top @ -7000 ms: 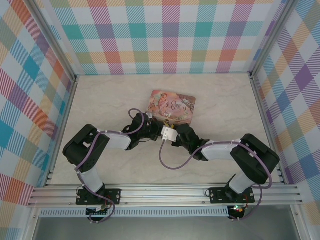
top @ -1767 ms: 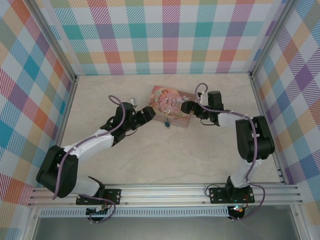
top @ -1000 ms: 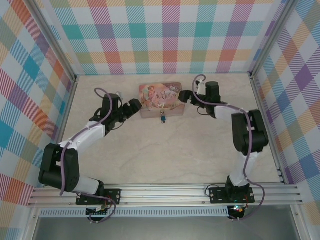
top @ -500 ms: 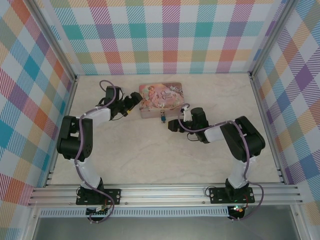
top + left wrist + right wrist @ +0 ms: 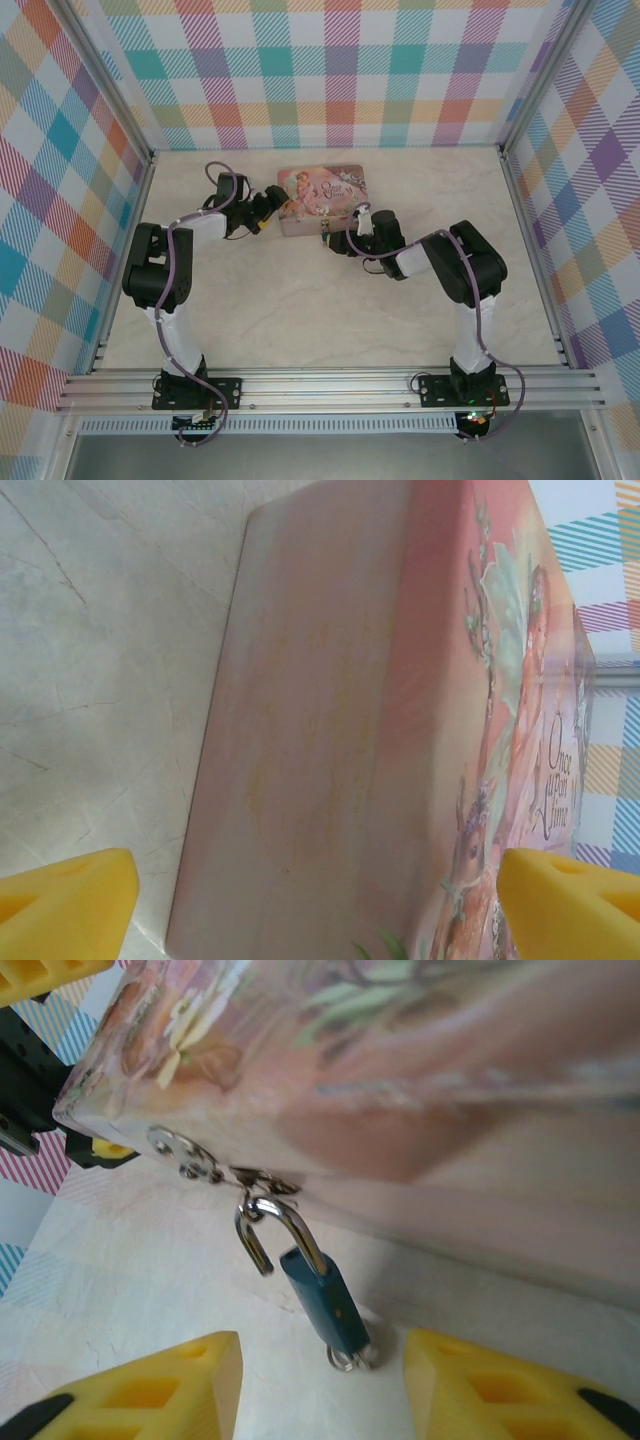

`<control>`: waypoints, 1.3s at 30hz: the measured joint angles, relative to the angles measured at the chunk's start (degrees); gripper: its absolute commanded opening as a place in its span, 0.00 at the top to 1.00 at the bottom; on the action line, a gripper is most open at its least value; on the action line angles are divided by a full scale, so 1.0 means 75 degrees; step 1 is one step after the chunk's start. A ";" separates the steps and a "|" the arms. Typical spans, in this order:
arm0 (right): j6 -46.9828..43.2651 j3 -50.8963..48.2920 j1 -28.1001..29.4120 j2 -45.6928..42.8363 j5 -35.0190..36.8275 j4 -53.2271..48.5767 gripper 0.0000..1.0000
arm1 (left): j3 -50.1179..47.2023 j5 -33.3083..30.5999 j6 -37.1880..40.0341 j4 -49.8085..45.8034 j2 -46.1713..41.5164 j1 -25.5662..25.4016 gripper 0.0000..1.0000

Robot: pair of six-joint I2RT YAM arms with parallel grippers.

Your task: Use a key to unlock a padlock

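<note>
The blue padlock hangs by its silvery shackle from the hasp on the front of the pink tin. One shackle leg stands free of the body. A small metal key ring shows at the body's lower end; the key itself I cannot make out. My right gripper is open, a yellow finger on each side of the padlock, with gaps both sides. My left gripper is open wide across the tin's left end.
The tin lies at the back middle of the marbled table, its lid shut. Checked walls close in the back and both sides. The right arm's elbow rests low to the right of the tin.
My right gripper left the tin's right end, swung round to its front, and its jaws widened around the padlock. The left gripper stayed at the tin's left end, opening wide.
</note>
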 measured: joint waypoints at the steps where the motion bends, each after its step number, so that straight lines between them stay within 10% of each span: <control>1: 0.0000 0.0055 0.0020 0.0041 0.0003 0.0000 0.57 | 0.0000 0.0000 -0.0003 0.0000 0.0000 -0.0006 0.08; 29: -0.0099 0.0300 0.0210 0.0417 0.0207 0.0341 0.61 | 0.0090 -0.0006 -0.0090 0.0009 0.0023 -0.0128 0.08; 39: -0.0015 0.0315 0.0210 0.0632 0.0312 0.0819 0.81 | 0.0090 -0.0006 -0.0119 0.0006 0.0023 -0.0128 0.08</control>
